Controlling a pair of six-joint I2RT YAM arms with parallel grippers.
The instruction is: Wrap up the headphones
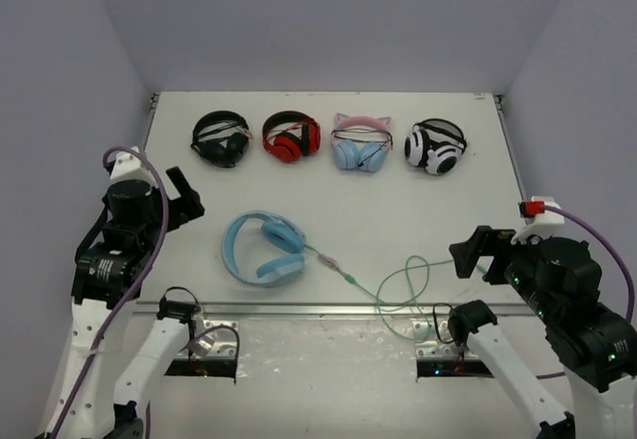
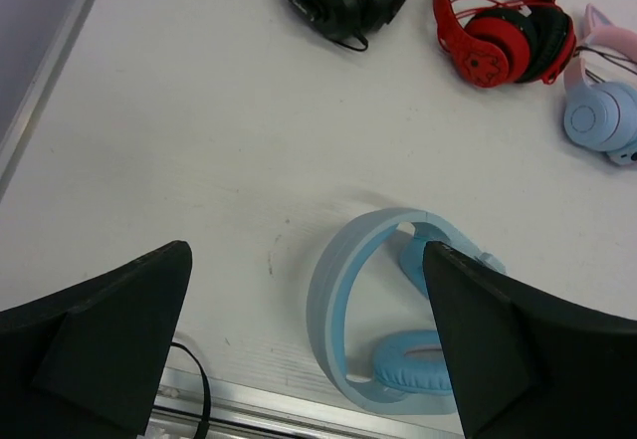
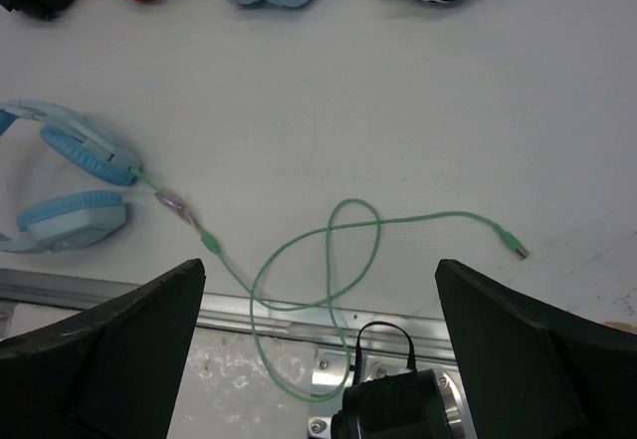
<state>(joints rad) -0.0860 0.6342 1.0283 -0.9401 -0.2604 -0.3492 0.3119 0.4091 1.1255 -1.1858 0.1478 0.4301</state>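
Note:
The plain light-blue headphones [image 1: 264, 250] lie flat on the white table at front centre-left. They also show in the left wrist view [image 2: 343, 300] and the right wrist view [image 3: 70, 175]. Their pale-green cable [image 1: 398, 285] runs right from a cup, loops loosely, and dips over the table's front edge [image 3: 338, 250]; its plug [image 3: 518, 250] rests on the table. My left gripper [image 1: 184, 200] is open and empty above the table, left of the headband [image 2: 307, 260]. My right gripper [image 1: 476, 250] is open and empty above the cable's plug end.
Several other headphones sit in a row at the back: black [image 1: 221, 138], red [image 1: 291, 136], light-blue with pink cat ears [image 1: 360, 143], white-and-black [image 1: 435, 146]. A metal rail [image 1: 299, 310] runs along the table's front edge. Walls enclose the table.

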